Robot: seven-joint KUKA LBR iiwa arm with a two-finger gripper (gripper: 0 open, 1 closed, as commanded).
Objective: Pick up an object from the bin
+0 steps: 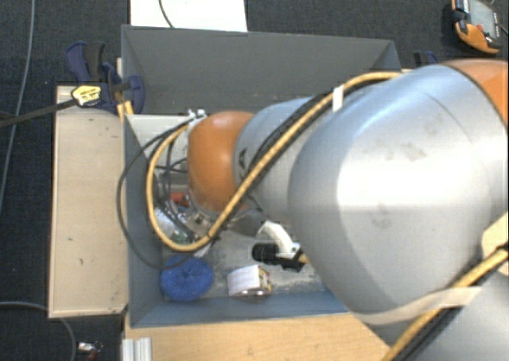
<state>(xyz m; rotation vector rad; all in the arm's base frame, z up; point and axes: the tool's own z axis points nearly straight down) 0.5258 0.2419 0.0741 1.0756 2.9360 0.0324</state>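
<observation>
Hanging low over the left part of the grey bin [238,65], under the arm's orange cover [215,161], the tool [179,220] is too hidden to tell whether it is wide or narrow, or whether it holds anything. Nearest it, in the bin's near left corner, lies one blue fuzzy lump [187,280]. Just to the right of the lump sits one white tape roll [248,281], and behind the roll one white-and-black object [277,245] lies partly under the arm.

Reaches in from the right across the grey metal bin [238,65], thick silver arm [382,192] slanting down toward the left wall. Ends in an orange wrist cover [215,161], yellow cable [270,158] looped round it, gripper [175,212] hanging beneath, near that wall.
</observation>
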